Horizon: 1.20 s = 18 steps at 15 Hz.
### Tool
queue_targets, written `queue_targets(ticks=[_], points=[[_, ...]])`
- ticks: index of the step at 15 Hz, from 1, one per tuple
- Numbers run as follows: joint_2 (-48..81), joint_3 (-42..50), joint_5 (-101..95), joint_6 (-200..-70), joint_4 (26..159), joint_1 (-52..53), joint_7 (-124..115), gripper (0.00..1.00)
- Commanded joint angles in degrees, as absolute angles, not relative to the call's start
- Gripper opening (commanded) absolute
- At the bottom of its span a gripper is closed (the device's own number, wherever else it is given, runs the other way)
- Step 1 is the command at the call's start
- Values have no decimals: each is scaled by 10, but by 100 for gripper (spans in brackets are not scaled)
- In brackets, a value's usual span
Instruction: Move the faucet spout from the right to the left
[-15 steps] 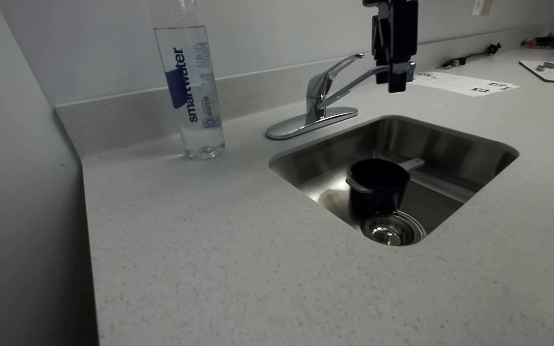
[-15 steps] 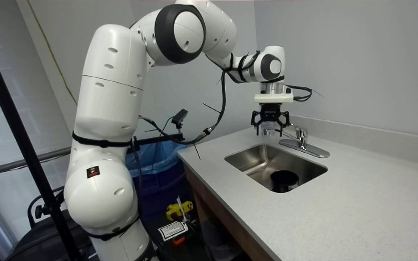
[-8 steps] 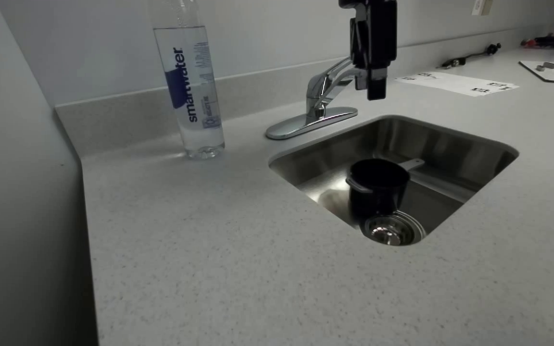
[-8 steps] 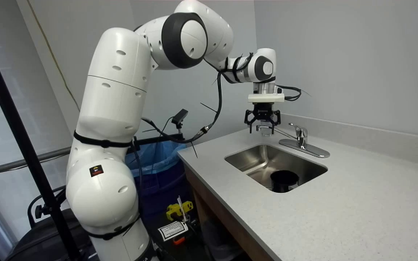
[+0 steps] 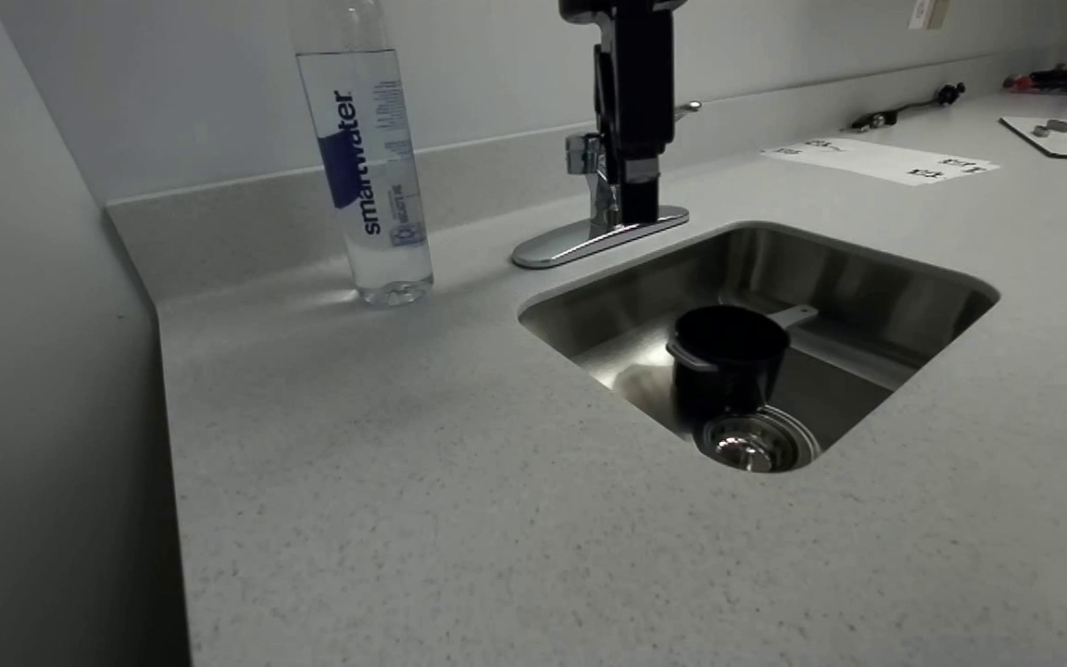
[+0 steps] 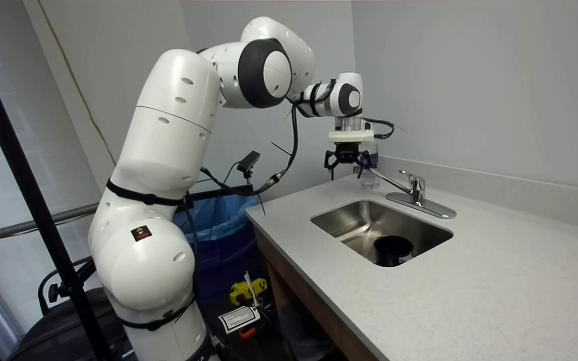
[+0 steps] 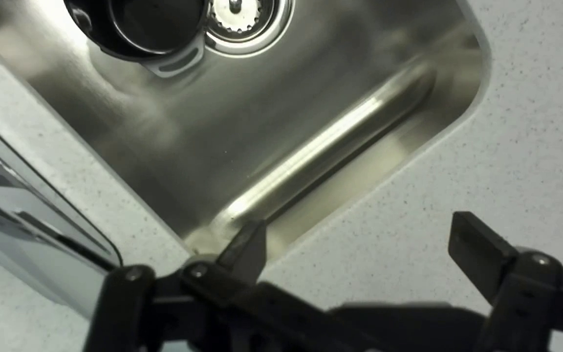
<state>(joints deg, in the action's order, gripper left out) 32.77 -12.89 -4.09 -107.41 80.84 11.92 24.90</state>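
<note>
A robot hand (image 7: 358,229) works beside a faucet body (image 6: 418,189), its fingers (image 7: 482,254) spread wide with nothing clasped between them. In an exterior view, the faucet spout (image 6: 388,181) slants toward the upper left of the frame, its line meeting the outline of one finger; in an exterior view, its tip (image 5: 580,154) shows just left of the hand at upper center. Whether finger and metal touch cannot be told.

The step in hand appears to be the swing itself, the spout pushed rather than gripped, and probably well along. The next move likely calls for a little more sideways push, short of the bottle, then a clean lift away.

The clear bottle (image 5: 367,167), upright on the counter (image 5: 385,482) at upper left, reads "smartwater"; its finer print is illegible. Marks on a white sheet (image 5: 876,160), upper right, and lines on a white tag (image 6: 239,319), lower center, are too small to read.
</note>
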Motion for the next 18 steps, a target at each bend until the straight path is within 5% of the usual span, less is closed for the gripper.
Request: queue_targets(ticks=[1, 18], points=[[373, -134, -43, -1088, 732, 139, 246, 100], [267, -126, 6, -1079, 791, 56, 299, 100]])
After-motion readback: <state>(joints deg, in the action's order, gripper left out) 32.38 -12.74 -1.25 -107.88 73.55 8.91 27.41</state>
